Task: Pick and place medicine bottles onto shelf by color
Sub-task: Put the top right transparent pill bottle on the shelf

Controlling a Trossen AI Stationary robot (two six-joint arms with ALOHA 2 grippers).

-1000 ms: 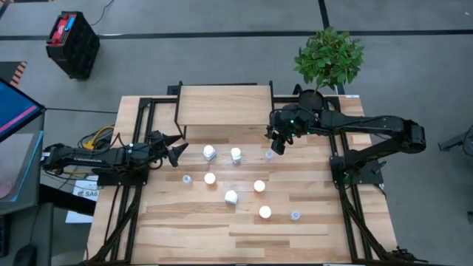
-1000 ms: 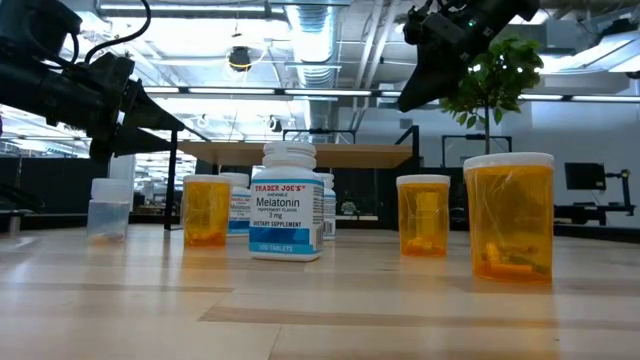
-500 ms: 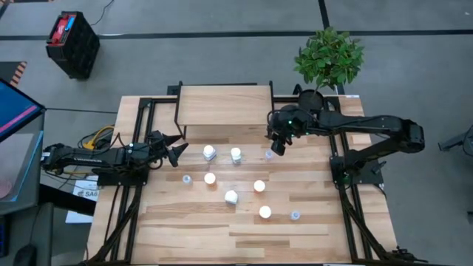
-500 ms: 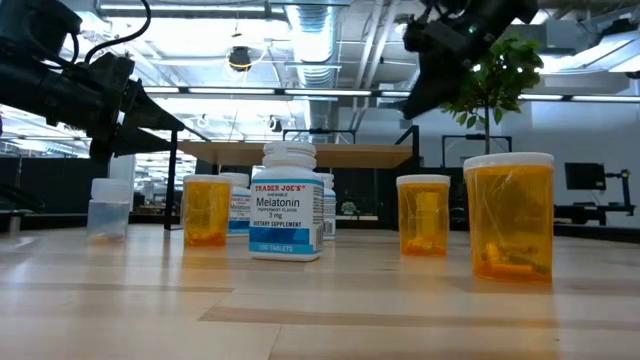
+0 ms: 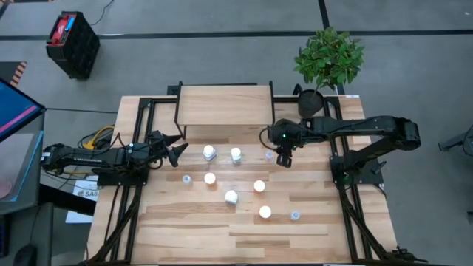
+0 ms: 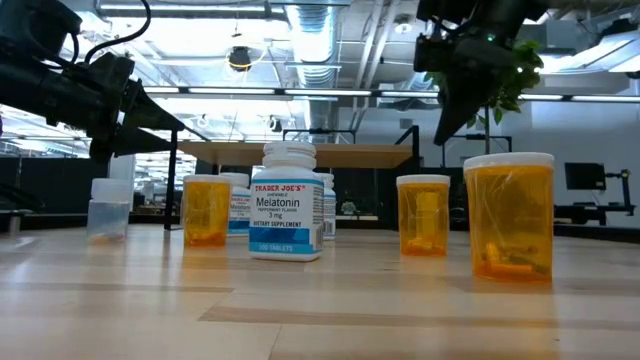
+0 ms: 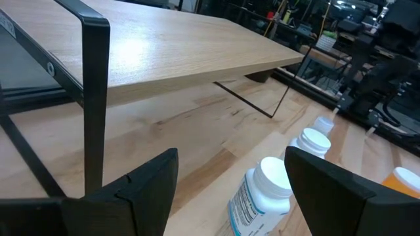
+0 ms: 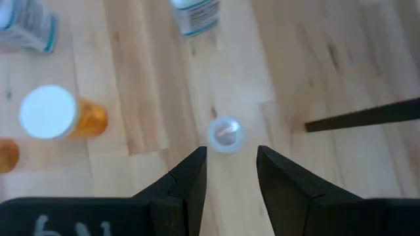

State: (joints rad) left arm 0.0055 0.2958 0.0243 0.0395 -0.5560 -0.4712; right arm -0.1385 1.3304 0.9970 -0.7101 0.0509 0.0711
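Note:
Nine small bottles stand upright on the slatted tabletop: white ones (image 5: 210,153) (image 5: 236,154) (image 5: 231,196), orange ones with white caps (image 5: 210,178) (image 5: 259,186) (image 5: 264,212), and clear ones (image 5: 186,178) (image 5: 268,154) (image 5: 295,215). The wooden-topped shelf (image 5: 225,106) stands at the far edge with nothing on it. My right gripper (image 5: 284,160) hangs open, pointing down, just right of the far clear bottle (image 8: 225,133), which shows just beyond its fingertips (image 8: 231,164), untouched. My left gripper (image 5: 177,152) waits open at the left, level, facing a white bottle (image 7: 262,193).
A potted plant (image 5: 329,58) stands at the table's far right corner behind the right arm. The shelf's black legs (image 7: 95,98) rise close to my left gripper. Bare wood lies along the near edge (image 5: 244,240).
My right gripper has moved toward the table's near edge and a little to the right, from the shelf's right end to a spot beside the far clear bottle. It has stayed open. No bottle has moved.

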